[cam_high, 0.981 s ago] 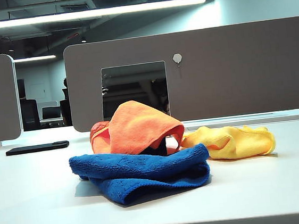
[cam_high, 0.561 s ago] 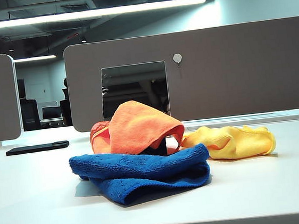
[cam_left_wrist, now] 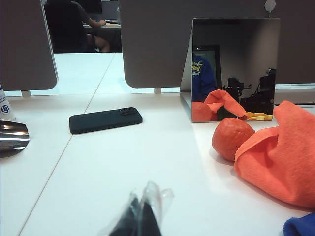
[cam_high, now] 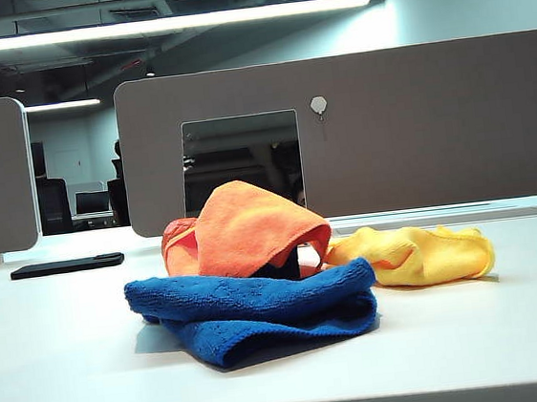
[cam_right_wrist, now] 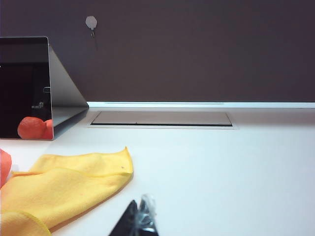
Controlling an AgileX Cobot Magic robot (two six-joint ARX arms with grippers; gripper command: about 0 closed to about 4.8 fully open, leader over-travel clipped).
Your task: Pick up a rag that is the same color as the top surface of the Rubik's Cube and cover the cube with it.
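Rag [cam_high: 252, 227] sat draped over cube [cam_high: 289, 262] mid-bench, looked done. Left gripper [cam_left_wrist: 140, 216] held well up at near edge, jaws pressed together. Right gripper [cam_right_wrist: 139, 221] likewise, jaws looked pressed together.

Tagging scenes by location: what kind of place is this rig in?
Most likely an open-plan office: grey desk dividers along a white table, long ceiling strip lights, and a person seated at another desk behind.

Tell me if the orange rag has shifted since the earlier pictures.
No. The orange rag keeps its place below the mirror, draped over the cube.
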